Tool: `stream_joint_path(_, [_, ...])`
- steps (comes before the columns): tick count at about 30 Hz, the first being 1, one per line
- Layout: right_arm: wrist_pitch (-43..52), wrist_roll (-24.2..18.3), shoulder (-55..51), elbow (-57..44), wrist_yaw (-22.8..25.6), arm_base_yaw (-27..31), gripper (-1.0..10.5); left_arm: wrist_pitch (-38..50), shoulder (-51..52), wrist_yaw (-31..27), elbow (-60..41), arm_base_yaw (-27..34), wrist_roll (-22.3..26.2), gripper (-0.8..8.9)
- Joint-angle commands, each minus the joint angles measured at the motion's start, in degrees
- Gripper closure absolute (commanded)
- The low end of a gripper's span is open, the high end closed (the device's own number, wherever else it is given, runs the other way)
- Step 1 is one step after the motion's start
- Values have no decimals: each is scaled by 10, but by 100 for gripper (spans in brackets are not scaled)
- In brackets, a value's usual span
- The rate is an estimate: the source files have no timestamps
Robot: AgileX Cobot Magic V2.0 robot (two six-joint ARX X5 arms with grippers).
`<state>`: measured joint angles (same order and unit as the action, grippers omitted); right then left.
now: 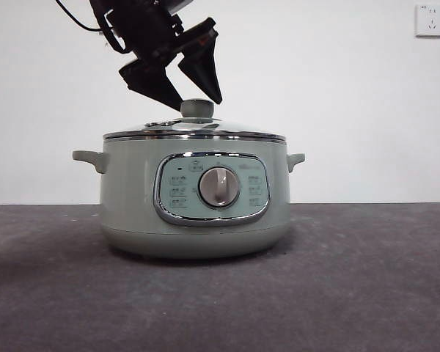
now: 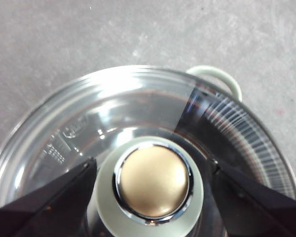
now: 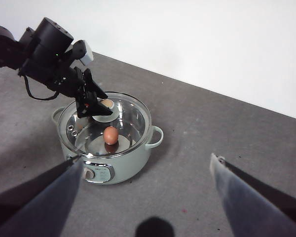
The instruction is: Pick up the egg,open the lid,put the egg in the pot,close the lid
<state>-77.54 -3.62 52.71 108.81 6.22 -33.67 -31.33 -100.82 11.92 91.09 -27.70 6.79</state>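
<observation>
The pale green pot [image 1: 132, 213] stands in the middle of the table with the glass lid [image 1: 194, 133] seated on it. The egg [image 3: 111, 135] lies inside the pot, seen through the lid in the right wrist view. My left gripper [image 1: 198, 103] is open just above the lid's knob [image 2: 154, 181], one jaw on each side of it and clear of it. My right gripper [image 3: 147, 159] is open and empty, high and well away from the pot [image 3: 133, 165].
The dark grey table [image 1: 367, 279] spreads around the pot. A white wall stands behind, with a socket [image 1: 430, 20] at the upper right. A side handle of the pot [image 2: 217, 76] shows beyond the lid's rim.
</observation>
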Motion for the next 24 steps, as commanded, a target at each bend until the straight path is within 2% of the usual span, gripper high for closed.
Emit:
stream_joint_path(1, [-13, 7, -1, -4, 2, 0, 505, -4, 22, 0, 7, 1, -6, 432])
stream_joint_path(8, [-13, 6, 5, -4, 2, 0, 505, -40, 98, 0, 15, 5, -6, 432])
stream_joint_path(19, [-13, 4, 39, -4, -24, 0, 505, -229, 271, 5, 23, 5, -11, 435])
stream_joint_path(24, [-13, 4, 56, -4, -33, 0, 506, -276, 333, 6, 23, 5, -18, 440])
